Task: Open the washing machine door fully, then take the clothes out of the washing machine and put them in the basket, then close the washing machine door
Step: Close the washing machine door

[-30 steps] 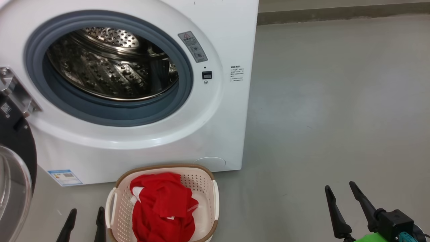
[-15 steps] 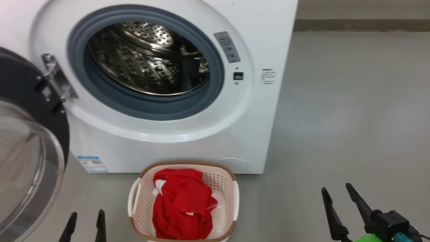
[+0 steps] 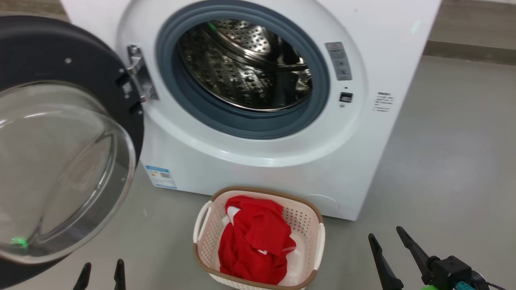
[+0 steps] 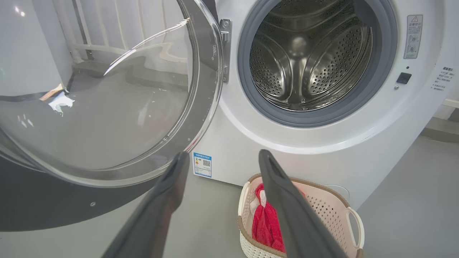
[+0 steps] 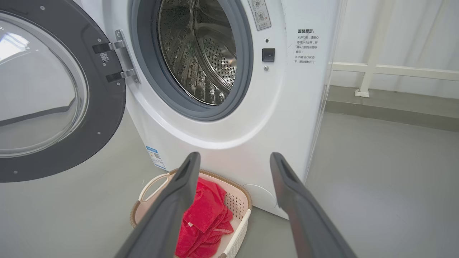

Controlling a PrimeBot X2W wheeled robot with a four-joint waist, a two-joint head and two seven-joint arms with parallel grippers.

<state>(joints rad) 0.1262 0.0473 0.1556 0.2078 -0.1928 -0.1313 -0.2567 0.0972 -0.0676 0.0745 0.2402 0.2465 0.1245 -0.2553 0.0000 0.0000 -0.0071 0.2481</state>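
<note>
While left hand [image 3: 102,264] and right hand [image 3: 384,232] hang spread, empty, the round door [image 3: 80,52] stands wide; red clothes [image 3: 254,241] lie in the perforated basket [image 3: 300,217] on open floor [image 3: 443,161].

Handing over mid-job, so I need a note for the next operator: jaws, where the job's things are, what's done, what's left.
Left gripper: jaws open, empty, low to the left of the basket.
Right gripper: jaws open, empty, off to the basket's right.
Washing machine door: swung wide open on its left-side hinge. Drum shows no clothes.
Clothes: red heap in the basket, on the floor before the washing machine.
Done: door opened, clothes moved.
To do: close the door.
</note>
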